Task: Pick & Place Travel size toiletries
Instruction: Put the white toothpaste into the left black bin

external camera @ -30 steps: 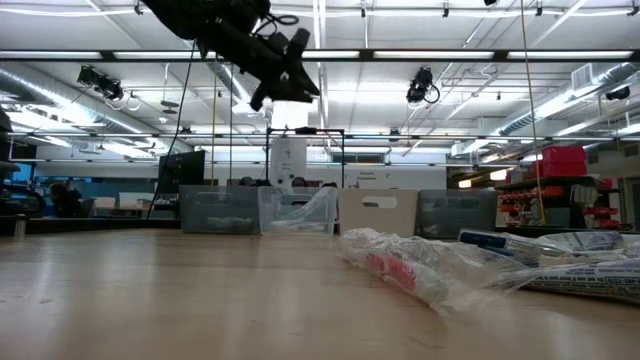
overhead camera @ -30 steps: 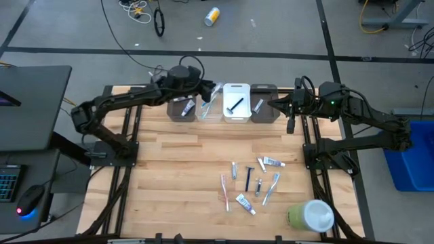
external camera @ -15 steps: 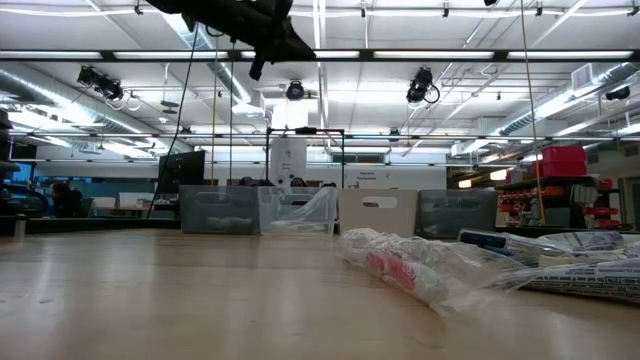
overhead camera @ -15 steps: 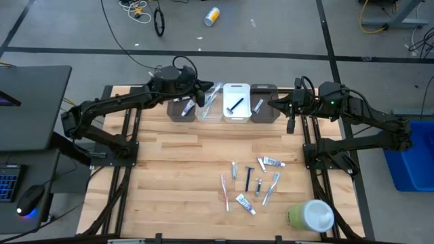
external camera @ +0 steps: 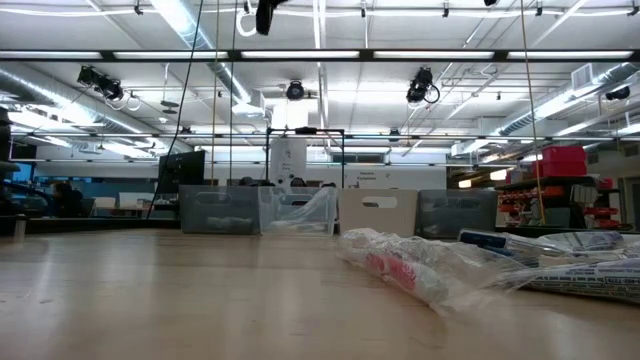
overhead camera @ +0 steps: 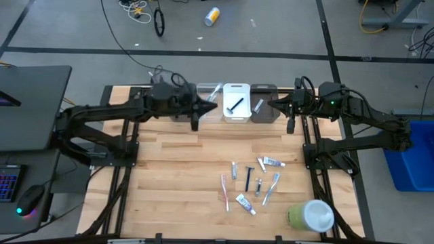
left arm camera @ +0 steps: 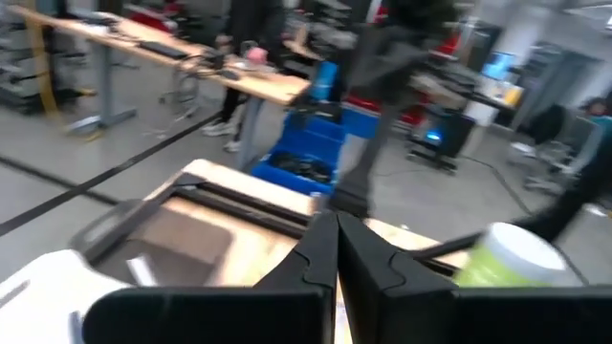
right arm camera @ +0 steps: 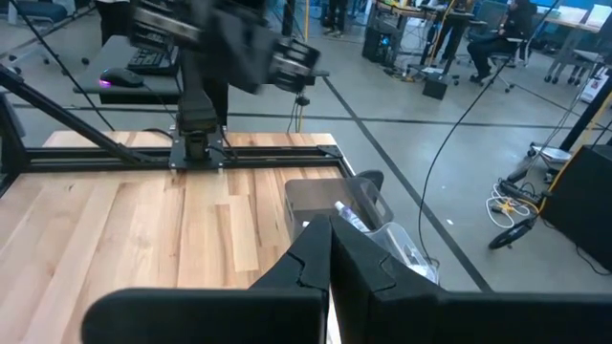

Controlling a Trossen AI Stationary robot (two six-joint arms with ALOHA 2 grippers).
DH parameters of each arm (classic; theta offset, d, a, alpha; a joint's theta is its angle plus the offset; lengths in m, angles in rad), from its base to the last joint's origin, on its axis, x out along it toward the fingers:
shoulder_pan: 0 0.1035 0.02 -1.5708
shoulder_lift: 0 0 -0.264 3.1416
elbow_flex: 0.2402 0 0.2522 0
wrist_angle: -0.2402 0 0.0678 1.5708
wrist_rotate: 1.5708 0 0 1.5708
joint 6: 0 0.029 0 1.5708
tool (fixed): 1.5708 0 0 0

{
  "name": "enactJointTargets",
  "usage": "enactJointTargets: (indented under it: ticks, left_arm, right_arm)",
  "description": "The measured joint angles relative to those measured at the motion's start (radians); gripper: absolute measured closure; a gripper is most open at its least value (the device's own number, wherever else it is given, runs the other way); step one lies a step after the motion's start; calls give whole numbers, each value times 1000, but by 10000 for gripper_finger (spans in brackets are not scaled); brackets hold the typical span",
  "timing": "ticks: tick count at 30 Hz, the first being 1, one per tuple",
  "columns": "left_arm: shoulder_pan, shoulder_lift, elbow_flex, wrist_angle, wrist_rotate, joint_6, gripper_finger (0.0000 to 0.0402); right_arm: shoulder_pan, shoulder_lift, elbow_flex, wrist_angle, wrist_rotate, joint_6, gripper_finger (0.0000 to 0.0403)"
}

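Left tool pulled back from bins, fingers pressed together, empty; right tool likewise, waiting.

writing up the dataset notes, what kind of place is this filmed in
Most likely a robotics lab or workshop in an open industrial hall: ceiling strip lights and exposed ducts, desks with gear, loose cables on the grey floor around the wooden table.

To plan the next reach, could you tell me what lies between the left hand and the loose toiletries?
Bare wooden tabletop separates left hand from toiletries, per high view.
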Motion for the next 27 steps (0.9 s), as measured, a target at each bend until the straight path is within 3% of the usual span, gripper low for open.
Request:
enactJointTargets:
  ticks: [7, 16, 27]
  left_arm:
    - [-126, -32, 0, -2, -7, 88, 397]
    - [-281, -58, 0, -1, -9, 204, 397]
    - [-329, -119, 0, -25, -156, 243, 396]
  right_arm:
    - [0, 0, 0, 0, -11, -4, 398]
    - [26, 0, 0, 0, -139, -14, 398]
    - [101, -11, 0, -30, -107, 13, 398]
